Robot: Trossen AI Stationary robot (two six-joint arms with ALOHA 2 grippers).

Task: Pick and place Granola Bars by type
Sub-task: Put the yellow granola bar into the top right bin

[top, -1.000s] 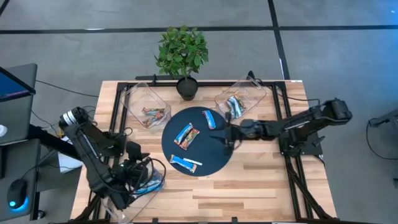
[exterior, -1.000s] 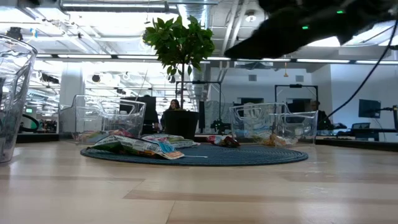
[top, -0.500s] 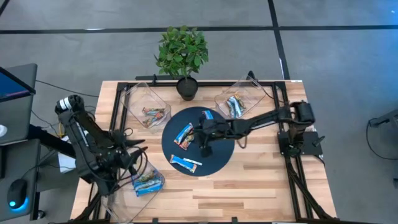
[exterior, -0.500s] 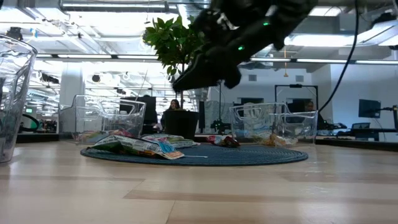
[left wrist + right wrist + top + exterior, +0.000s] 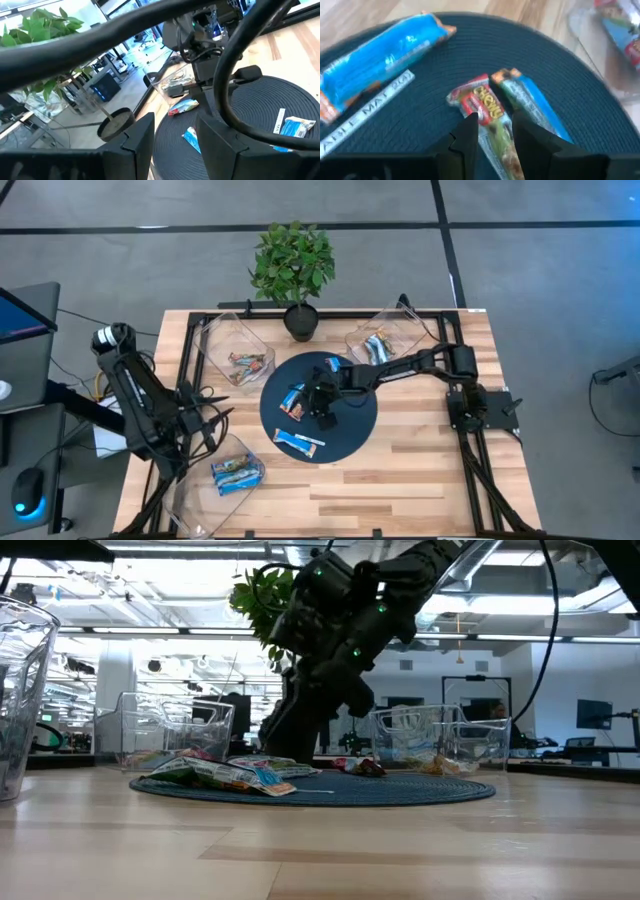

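The right gripper (image 5: 318, 406) is down low over the round dark mat (image 5: 352, 438) in the middle of the table, right above a red-and-green bar (image 5: 487, 120) that lies touching a blue bar (image 5: 532, 107). Its two fingers (image 5: 466, 134) are a bit apart, w/ the red bar's end between them, and nothing is held yet. So I think the step in hand is the pick: it's going for that red bar.

Other bars on the mat: a long blue one w/ white strip (image 5: 299, 442) near the front edge and one more (image 5: 335, 365) at the back edge. Some bars are already sorted: blue ones in the clear bin at back right (image 5: 385, 340), brownish ones in the clear bin at back left (image 5: 235, 350), and blue-white ones in the bin near the left arm (image 5: 238, 470).

Next, I guess it must drop a little, close on only the red bar, not the blue one next to it, then lift and take it to the bin w/ the same kind.

The left gripper (image 5: 175, 145) waits at the table's left side, fingers apart, holding nothing.
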